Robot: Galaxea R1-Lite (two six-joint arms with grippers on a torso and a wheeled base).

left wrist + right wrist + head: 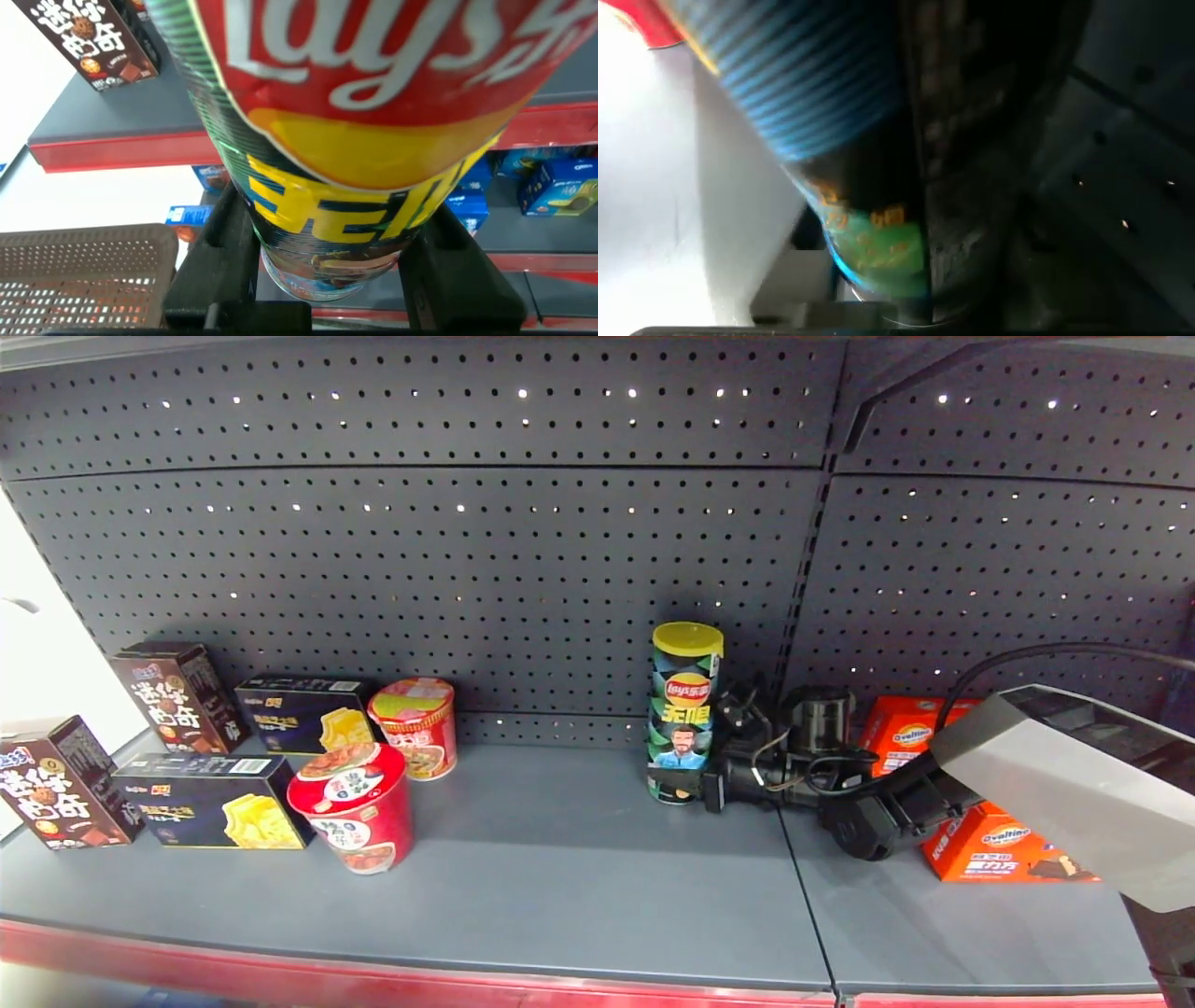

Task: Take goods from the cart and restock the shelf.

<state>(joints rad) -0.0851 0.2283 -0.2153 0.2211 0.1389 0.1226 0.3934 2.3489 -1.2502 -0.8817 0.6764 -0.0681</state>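
Note:
A tall chips can (686,709) with a yellow lid stands upright on the grey shelf (560,887), close to the pegboard back. My right gripper (698,791) is shut on its lower part, reaching in from the right. The right wrist view shows this can (831,103) close up and blurred. A second chips can (374,121) is in the left wrist view, where my left gripper (336,266) is shut on it, with black fingers (220,252) on either side. It is held in front of the shelf's red edge (140,149).
Left on the shelf stand dark cookie boxes (177,695), two dark flat boxes (219,800) and two red noodle cups (359,805). Orange boxes (990,845) lie behind my right arm. A brown mesh cart basket (84,271) and blue packs (561,182) sit below.

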